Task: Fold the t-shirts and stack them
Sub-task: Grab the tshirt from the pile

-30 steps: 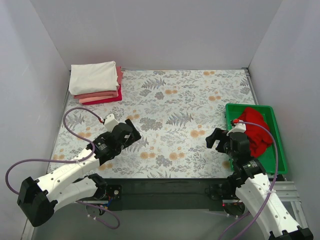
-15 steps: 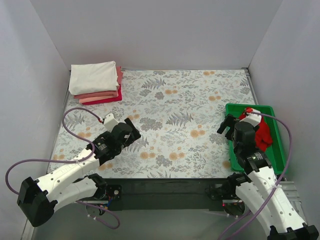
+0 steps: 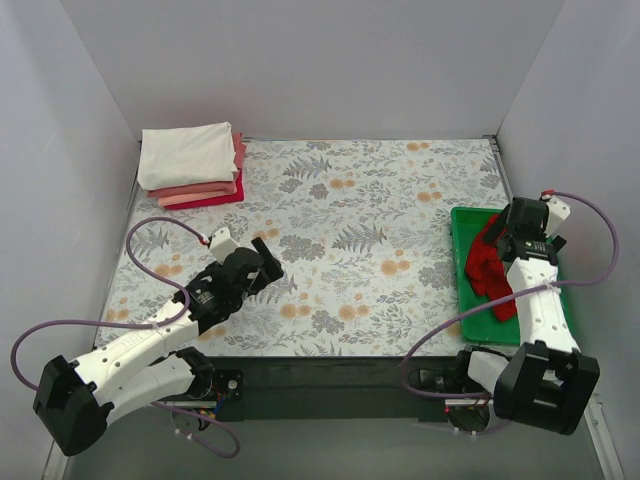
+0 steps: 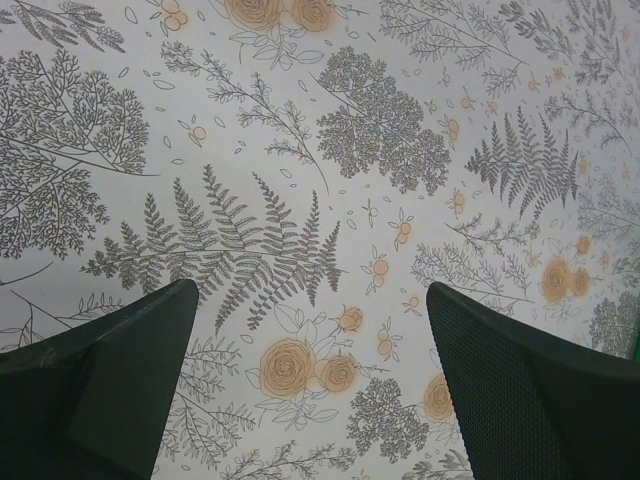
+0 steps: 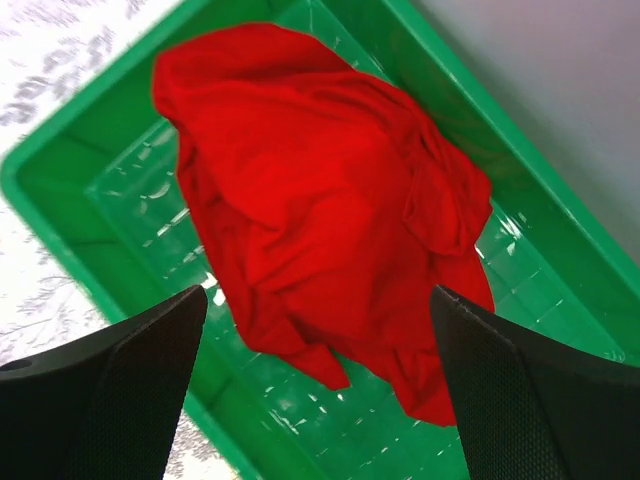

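Observation:
A crumpled bright red t-shirt (image 3: pixel 486 268) lies in the green tray (image 3: pixel 478 211) at the right. It fills the right wrist view (image 5: pixel 320 190), with the tray's wall (image 5: pixel 70 215) around it. My right gripper (image 3: pixel 514 236) hovers over it, open and empty (image 5: pixel 315 292), with the shirt between and below its fingers. A folded stack stands at the far left: a white t-shirt (image 3: pixel 187 153) on top, a salmon pink one (image 3: pixel 198 190) under it and a crimson one (image 3: pixel 222 200) lowest. My left gripper (image 3: pixel 262 264) is open and empty above the floral cloth (image 4: pixel 311 287).
The floral tablecloth (image 3: pixel 350 230) covers the table between the stack and the tray. Grey walls close the left, back and right sides. A purple cable (image 3: pixel 150 225) loops beside the left arm. The tray sits against the right wall.
My right arm has swung from beside the tray's left edge to over the tray and now hangs above the red shirt. My left arm has barely moved.

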